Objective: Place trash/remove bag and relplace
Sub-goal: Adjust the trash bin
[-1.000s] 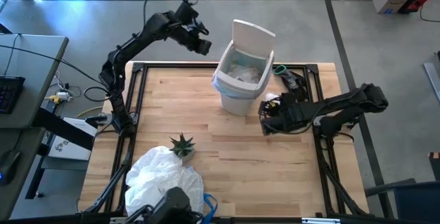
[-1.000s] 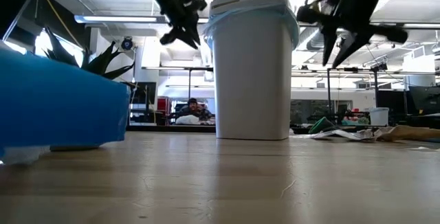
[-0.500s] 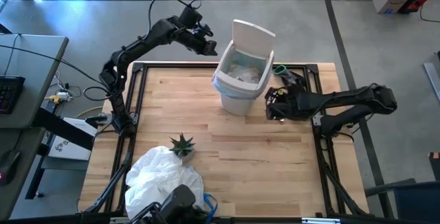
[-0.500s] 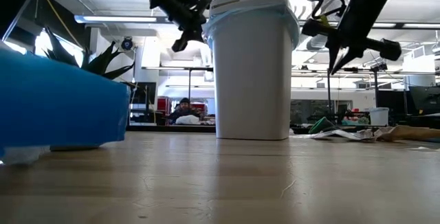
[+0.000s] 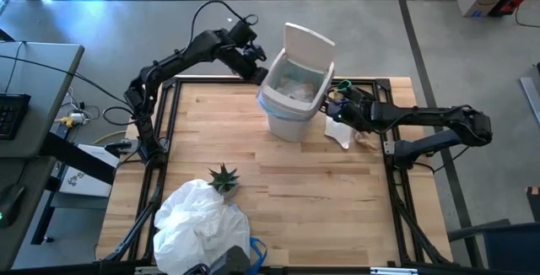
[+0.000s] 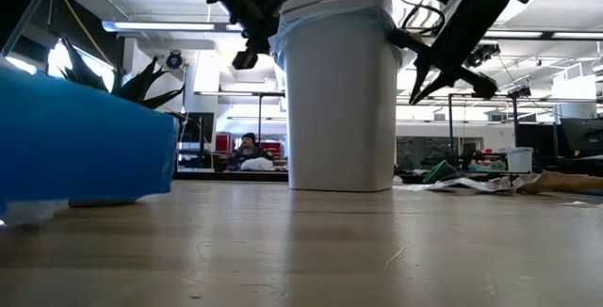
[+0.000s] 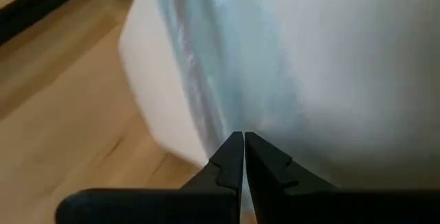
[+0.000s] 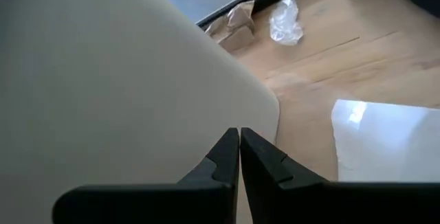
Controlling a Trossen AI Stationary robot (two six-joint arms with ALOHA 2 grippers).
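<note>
Bin between both pincers

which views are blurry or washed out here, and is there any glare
Left wrist view: the bin and its blue bag fill most of the frame, soft and smeared. Right wrist view: the bin wall is a featureless blur, while the scraps behind are sharper. Low view: the near blue shape is out of focus. High view: glare on the floor.

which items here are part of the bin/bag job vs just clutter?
Job:
- bin
- blue bag lining it
- trash inside
- paper scrap and wrappers on the table
- left end effector and right end effector, both shut, at the bin's rim

Clutter:
- plant
- white plastic heap
</note>
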